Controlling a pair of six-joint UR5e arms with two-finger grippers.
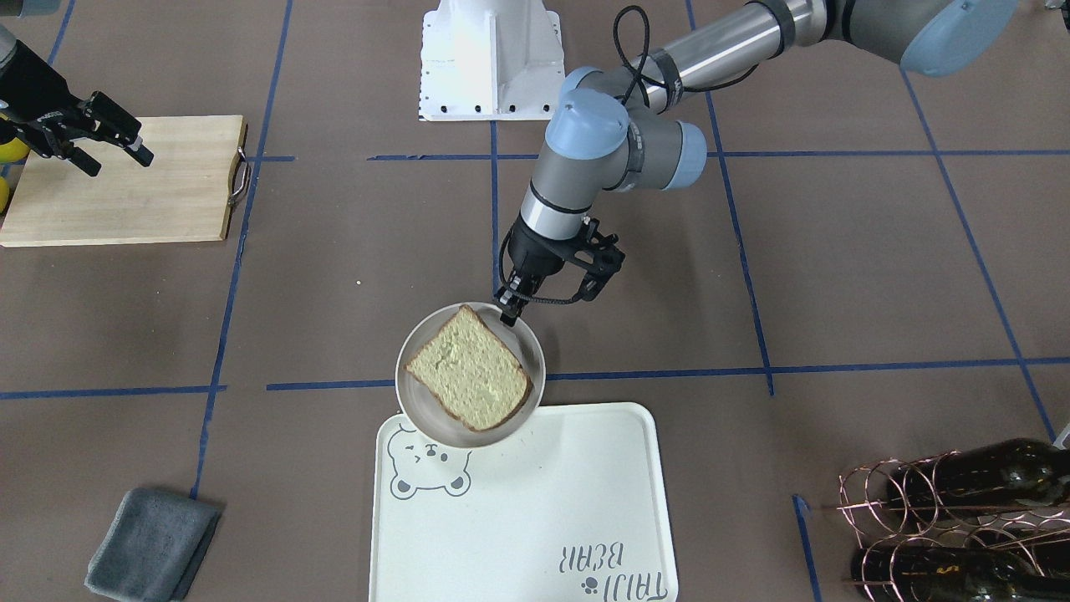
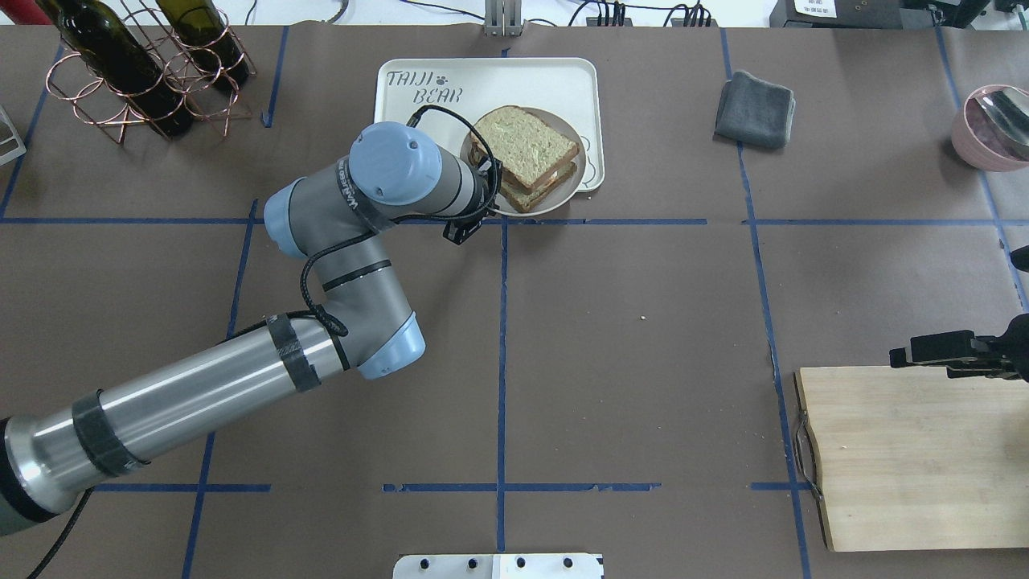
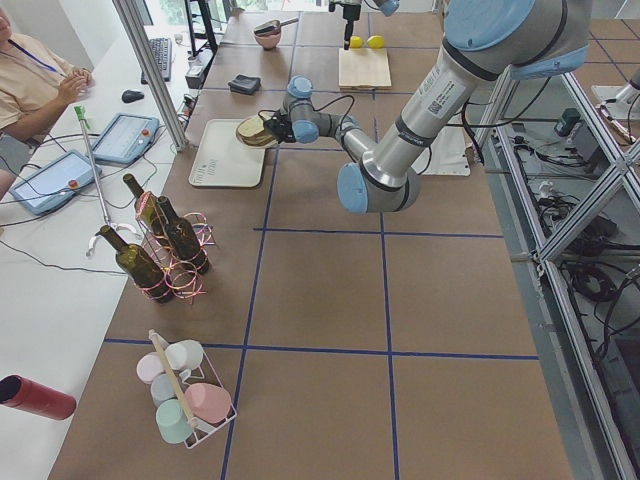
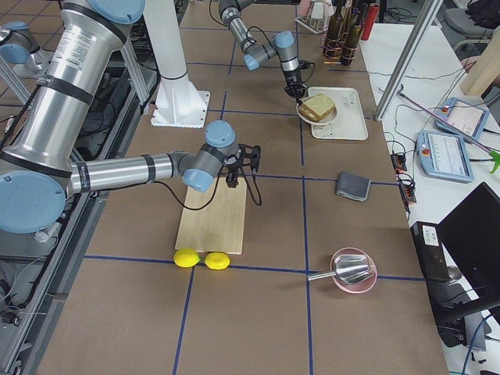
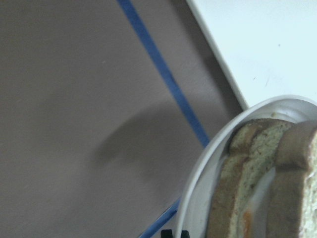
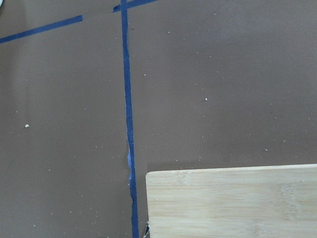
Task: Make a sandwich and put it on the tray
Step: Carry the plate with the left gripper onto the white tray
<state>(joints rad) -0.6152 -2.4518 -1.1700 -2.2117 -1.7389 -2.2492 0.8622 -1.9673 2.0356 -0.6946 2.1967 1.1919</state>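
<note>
The sandwich point(image 1: 468, 368), two brown-crusted bread slices with egg between, lies on the small round plate point(image 1: 435, 422). My left gripper point(image 1: 507, 313) is shut on the plate's rim on the robot's side. The plate overlaps the near corner of the cream tray point(image 1: 543, 502) with the bear drawing and seems slightly raised. The left wrist view shows the plate rim point(image 5: 198, 198), the sandwich edge point(image 5: 247, 188) and the tray corner point(image 5: 257, 39). My right gripper point(image 1: 119, 160) is open and empty, over the edge of the cutting board point(image 1: 150, 192).
A grey folded cloth point(image 1: 155, 543) lies beside the tray. A copper rack with wine bottles point(image 1: 961, 518) stands on the tray's other side. Two lemons point(image 4: 199, 258) lie by the board. A pink bowl point(image 2: 993, 125) sits at the far right.
</note>
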